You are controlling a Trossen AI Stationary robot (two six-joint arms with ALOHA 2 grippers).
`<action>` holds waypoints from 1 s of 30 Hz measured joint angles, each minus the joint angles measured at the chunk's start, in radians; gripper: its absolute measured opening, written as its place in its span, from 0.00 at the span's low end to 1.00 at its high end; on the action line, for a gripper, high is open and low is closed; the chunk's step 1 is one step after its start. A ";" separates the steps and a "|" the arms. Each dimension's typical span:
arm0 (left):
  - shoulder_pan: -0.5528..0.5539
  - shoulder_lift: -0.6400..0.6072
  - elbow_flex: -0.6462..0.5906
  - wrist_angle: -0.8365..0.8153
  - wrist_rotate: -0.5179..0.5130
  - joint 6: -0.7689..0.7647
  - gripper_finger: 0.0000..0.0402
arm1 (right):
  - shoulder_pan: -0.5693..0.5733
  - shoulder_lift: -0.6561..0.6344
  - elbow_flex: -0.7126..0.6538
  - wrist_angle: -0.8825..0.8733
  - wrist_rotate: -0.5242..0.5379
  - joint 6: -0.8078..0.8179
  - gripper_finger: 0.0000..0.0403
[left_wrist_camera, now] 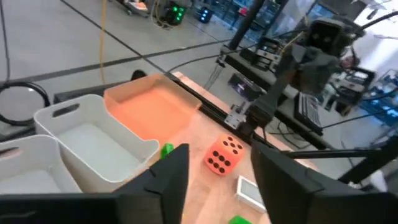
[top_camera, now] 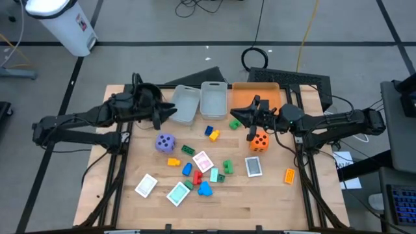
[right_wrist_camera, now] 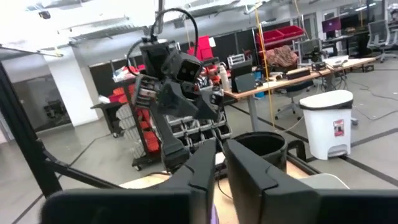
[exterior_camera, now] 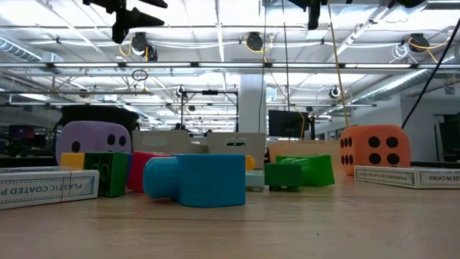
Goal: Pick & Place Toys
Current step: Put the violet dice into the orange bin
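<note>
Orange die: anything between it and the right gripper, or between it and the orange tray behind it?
Nothing visible. The right gripper hangs up-table and left of the orange die, clear of it. Between the die and the orange tray only the right arm passes overhead; the table there looks bare.

wooden table (top_camera: 260,201) with dice (top_camera: 165,142), blocks (top_camera: 205,189), cards (top_camera: 146,186), bins (top_camera: 214,99), tray (top_camera: 255,92)

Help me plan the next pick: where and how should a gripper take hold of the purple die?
Probably from straight above, fingers closing on two opposite flat side faces of the purple die. It sits flat and apart from the small blocks, with bare table on every side; the left gripper is nearer.
</note>
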 joint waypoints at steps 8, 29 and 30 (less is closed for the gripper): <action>0.011 0.022 0.000 0.071 0.016 -0.072 0.55 | -0.017 0.000 0.000 0.055 0.000 0.089 0.40; 0.010 -0.153 0.000 -0.471 0.218 -0.375 0.49 | -0.112 -0.003 0.000 0.016 -0.003 0.026 0.57; 0.009 -0.152 0.000 -0.512 0.218 -0.393 0.49 | -0.112 -0.003 0.000 -0.002 -0.003 0.026 0.57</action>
